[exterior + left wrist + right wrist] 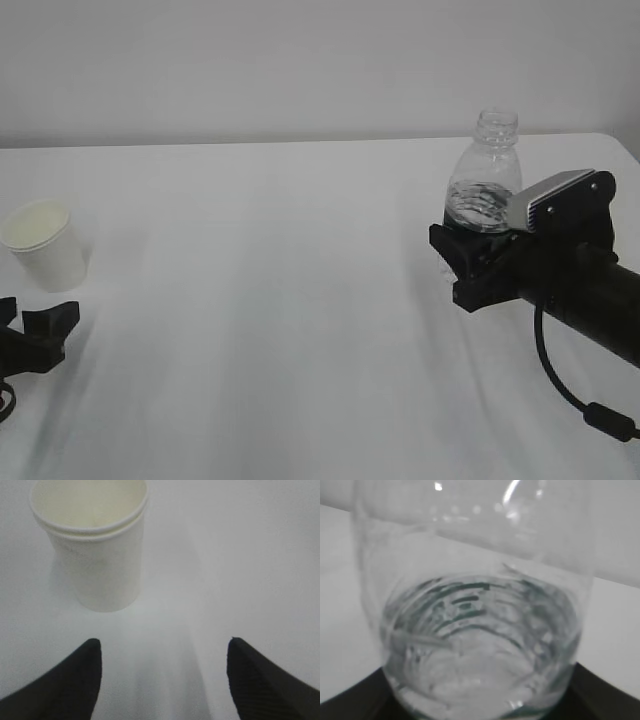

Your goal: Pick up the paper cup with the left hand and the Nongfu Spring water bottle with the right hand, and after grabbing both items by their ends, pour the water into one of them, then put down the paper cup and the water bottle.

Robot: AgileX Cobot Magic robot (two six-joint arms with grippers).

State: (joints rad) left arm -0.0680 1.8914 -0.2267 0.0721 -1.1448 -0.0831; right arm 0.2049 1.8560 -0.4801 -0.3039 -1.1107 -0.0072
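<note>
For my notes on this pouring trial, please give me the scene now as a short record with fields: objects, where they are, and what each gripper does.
paper cup: upright on the white table, far left, looks empty
left gripper: open, cup ahead of the fingertips and off to the left, not touching
Nongfu Spring water bottle: upright, uncapped, at right
water: low in the bottle
right gripper: jaws around the bottle's lower part; whether the bottle is lifted, cannot tell
pouring: not happening
</note>
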